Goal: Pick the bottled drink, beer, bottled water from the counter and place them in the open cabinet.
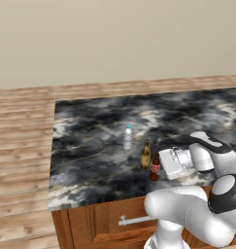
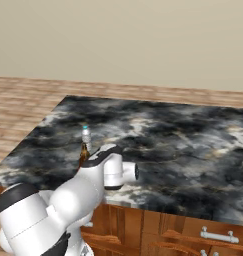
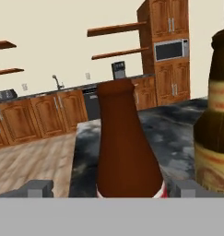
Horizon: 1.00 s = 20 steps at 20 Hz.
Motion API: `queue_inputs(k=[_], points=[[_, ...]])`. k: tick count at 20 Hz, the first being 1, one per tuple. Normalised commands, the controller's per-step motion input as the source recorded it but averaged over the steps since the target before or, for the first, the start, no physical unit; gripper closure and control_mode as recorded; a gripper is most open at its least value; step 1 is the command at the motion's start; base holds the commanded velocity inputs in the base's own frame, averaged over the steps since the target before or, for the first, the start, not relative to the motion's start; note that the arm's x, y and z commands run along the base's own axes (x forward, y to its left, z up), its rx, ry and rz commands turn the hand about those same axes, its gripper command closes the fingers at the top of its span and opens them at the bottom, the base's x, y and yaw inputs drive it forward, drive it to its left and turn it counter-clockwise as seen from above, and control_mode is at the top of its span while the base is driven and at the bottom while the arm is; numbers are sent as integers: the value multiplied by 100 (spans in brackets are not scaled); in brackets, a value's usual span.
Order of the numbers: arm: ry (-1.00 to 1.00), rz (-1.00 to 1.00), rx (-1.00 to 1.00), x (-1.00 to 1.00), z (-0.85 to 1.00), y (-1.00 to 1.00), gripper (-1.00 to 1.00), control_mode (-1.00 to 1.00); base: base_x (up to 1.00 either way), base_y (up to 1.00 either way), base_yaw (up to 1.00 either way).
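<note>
On the marbled counter (image 1: 90, 146) stand three bottles near the front edge. The small dark red-brown bottled drink (image 1: 155, 168) fills the middle of the hand view (image 3: 125, 138), between my two fingertips (image 3: 39, 187). My gripper (image 1: 159, 166) is open around it, with a gap on each side. The amber beer (image 1: 145, 154) stands just beside it, at the right edge of the hand view (image 3: 215, 120). The clear bottled water (image 1: 128, 137) is a little further back; its cap (image 2: 86, 131) and the beer's neck (image 2: 84, 151) show above my arm. The open cabinet is out of view.
A drawer with a grey handle (image 1: 134, 220) sits under the counter's front edge. Wood floor (image 1: 22, 146) lies to the counter's left. Far off in the hand view are closed wooden cabinets, wall shelves (image 3: 115, 30) and a microwave (image 3: 171, 50).
</note>
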Motion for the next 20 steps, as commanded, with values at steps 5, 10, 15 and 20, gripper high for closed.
queue_inputs(k=[5,10,15,20], points=[[0,0,0,3,0,8,-100,-100,0,0,0],[0,0,0,1,0,6,100,-100,0,0,0],[0,0,0,1,0,1,100,-100,0,0,0],[0,0,1,0,4,0,100,-100,0,0,0]])
